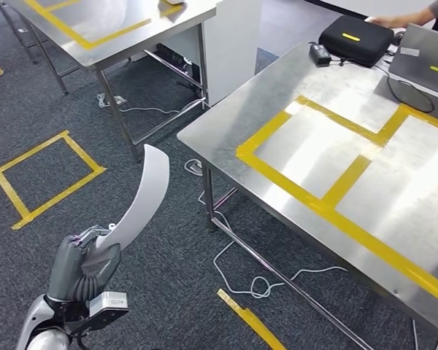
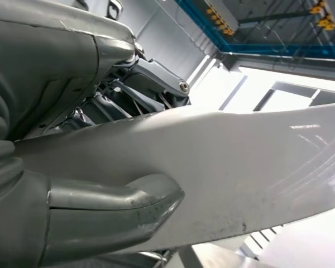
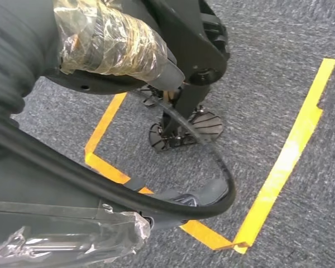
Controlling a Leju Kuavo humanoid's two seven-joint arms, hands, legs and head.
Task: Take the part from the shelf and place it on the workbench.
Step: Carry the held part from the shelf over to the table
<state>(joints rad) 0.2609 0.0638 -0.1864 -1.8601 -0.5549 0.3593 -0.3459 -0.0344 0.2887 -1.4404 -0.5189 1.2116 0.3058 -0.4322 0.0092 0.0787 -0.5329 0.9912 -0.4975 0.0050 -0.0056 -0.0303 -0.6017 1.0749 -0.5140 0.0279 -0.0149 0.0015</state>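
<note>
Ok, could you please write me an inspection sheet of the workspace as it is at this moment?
Surface: steel workbench marked with yellow tape rectangles; nothing lies inside them.
Job's things: white curved part, over the floor, not yet on the workbench.
Clutter: black case, laptop, power adapter at the far edge.
Hands: left hand holds the part; right hand hangs over the floor, fingers unclear.
Cables: white cable on the carpet under the workbench.
Surroundings: second steel table, yellow floor square, a person's arm.
</note>
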